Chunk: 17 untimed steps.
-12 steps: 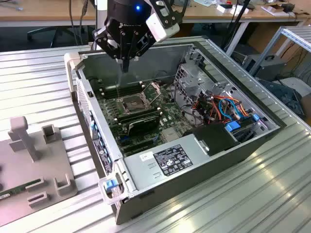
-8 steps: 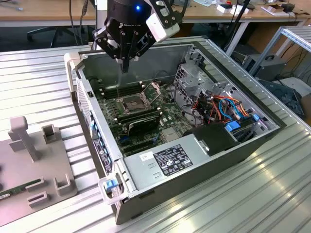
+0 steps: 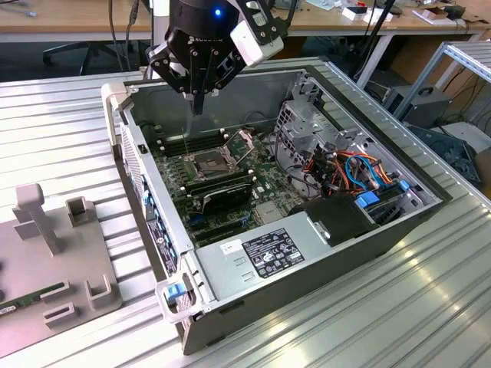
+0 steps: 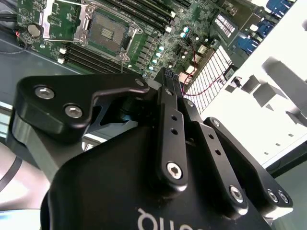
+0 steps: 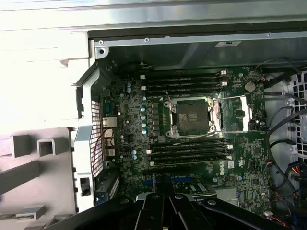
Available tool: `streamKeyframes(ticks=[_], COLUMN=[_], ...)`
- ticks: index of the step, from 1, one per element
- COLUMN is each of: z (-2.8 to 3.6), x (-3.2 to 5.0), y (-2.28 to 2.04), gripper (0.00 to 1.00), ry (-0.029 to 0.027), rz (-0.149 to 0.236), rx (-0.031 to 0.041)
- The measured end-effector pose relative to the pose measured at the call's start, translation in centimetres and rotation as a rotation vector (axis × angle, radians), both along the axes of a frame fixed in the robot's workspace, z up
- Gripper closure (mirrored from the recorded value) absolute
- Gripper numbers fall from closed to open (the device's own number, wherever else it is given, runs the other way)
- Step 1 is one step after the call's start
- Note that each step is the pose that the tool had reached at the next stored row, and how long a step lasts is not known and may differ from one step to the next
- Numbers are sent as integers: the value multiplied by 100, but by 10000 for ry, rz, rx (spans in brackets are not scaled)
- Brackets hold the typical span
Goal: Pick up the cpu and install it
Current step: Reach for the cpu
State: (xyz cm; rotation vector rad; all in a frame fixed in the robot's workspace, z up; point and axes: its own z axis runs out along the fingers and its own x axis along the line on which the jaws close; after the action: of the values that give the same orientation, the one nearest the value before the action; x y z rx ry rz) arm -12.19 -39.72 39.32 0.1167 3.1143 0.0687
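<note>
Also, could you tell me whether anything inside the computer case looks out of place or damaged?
Nothing looks damaged or spilled. The one thing standing out is the processor socket on the motherboard: its hinged metal frame is swung open to one side, leaving it empty.

My pincer (image 3: 198, 103) hangs over the far corner of the open computer case (image 3: 147, 201), fingers drawn together to a narrow tip pointing straight down. Below it, on the motherboard (image 3: 265, 172), the CPU socket (image 3: 209, 162) lies bare with its metal frame (image 3: 244, 144) hinged up. The power supply (image 3: 265, 257) fills the near end, and orange and blue cables (image 3: 360, 170) are at the exterior view's right. A grey fixture plate (image 3: 46, 253) rests on the ribbed surface (image 3: 399, 307).
</note>
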Motion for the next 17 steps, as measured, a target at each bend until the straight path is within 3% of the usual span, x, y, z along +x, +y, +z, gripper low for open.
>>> streamKeyframes(ticks=[17], z=[-1], x=[-45], y=[0], gripper=[89], ry=[-1], rz=[1], rx=[1])
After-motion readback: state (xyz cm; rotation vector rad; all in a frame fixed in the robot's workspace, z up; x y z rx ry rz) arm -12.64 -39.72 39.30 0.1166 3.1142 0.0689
